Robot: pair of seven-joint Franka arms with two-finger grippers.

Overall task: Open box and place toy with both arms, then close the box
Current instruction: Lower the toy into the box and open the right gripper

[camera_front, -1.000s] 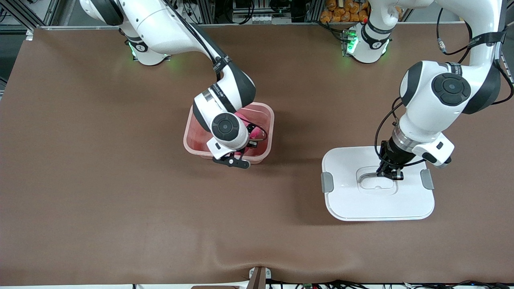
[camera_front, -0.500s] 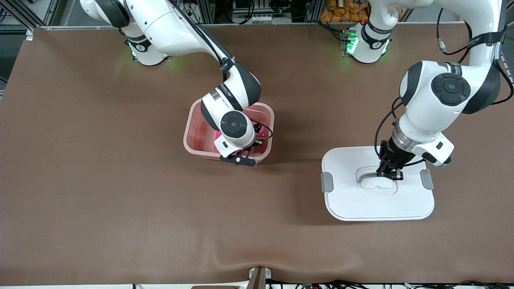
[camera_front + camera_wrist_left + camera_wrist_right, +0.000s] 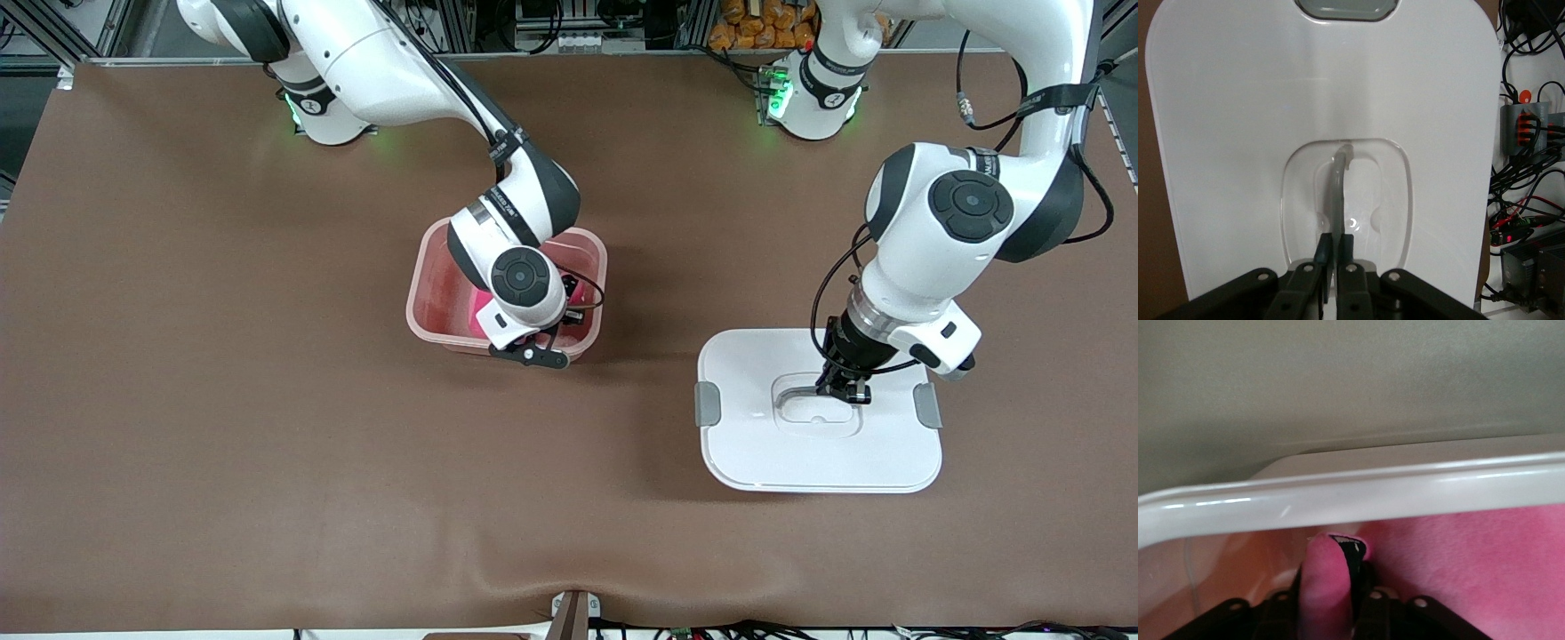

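Note:
The open pink box (image 3: 420,307) stands mid-table toward the right arm's end, its pale rim (image 3: 1338,495) close in the right wrist view. The pink toy (image 3: 483,313) lies inside it. My right gripper (image 3: 1331,587) reaches down into the box, its fingers round a protruding part of the toy (image 3: 1471,567). The white lid (image 3: 800,453) is held level in the air toward the left arm's end, nearer the front camera than the box. My left gripper (image 3: 841,391) is shut on the lid's clear handle (image 3: 1340,177), which sits in the recess of the lid (image 3: 1238,133).
Brown table cover (image 3: 222,400) spreads wide around both things. Grey clips (image 3: 708,404) sit on the lid's two short sides. Cables and power boxes (image 3: 1531,127) crowd the edge past the arms' bases, beside a stack of orange items (image 3: 756,22).
My left gripper has drawn the lid a little toward the box. My right gripper has sunk slightly deeper into the box with the toy.

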